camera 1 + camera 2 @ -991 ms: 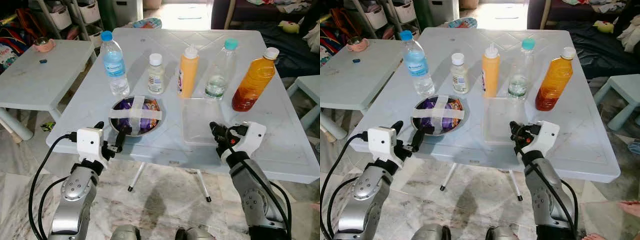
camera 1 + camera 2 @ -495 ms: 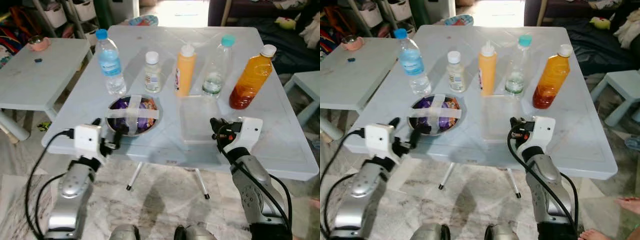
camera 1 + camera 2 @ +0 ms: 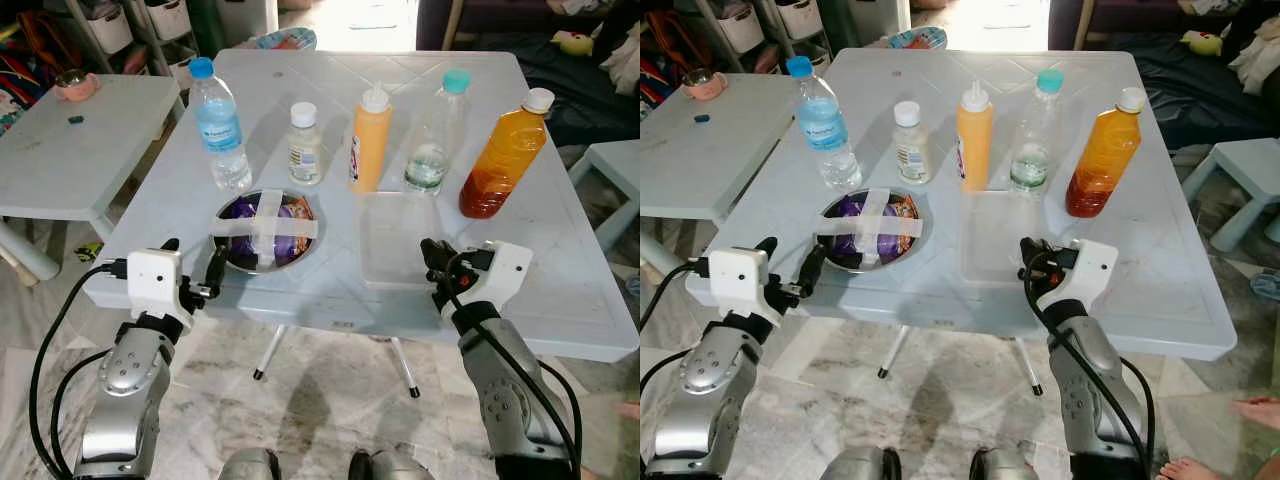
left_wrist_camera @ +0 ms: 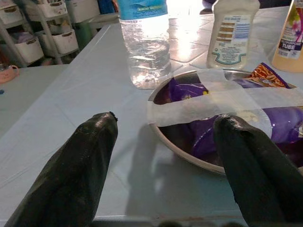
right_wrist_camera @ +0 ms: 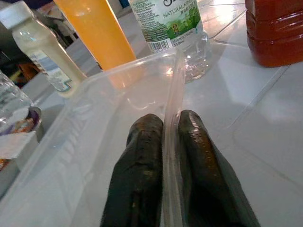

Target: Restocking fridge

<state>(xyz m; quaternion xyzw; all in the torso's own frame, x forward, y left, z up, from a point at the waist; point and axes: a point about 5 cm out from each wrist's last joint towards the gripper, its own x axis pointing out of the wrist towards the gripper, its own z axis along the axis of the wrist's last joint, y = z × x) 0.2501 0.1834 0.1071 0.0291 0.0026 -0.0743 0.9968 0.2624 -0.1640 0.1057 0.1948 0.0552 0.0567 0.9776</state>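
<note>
A steel bowl holding purple packets under crossed white tape sits near the white table's front left. My left gripper is open at the table's edge, just left of the bowl, its fingers apart with nothing between them. A clear plastic container lies at the front centre. My right gripper is shut on the container's near right wall, which runs up between the fingertips. Behind stand a blue-capped water bottle, a small white bottle, an orange squeeze bottle, a teal-capped clear bottle and an orange juice bottle.
A lower white side table with a pink cup stands to the left. Shelves with bins line the back left. A pale stool is at the right. Marble floor lies beneath the table's front edge.
My left gripper has drawn left, away from the bowl's rim. The right gripper stays shut on the container's wall. The camera has shifted slightly.
</note>
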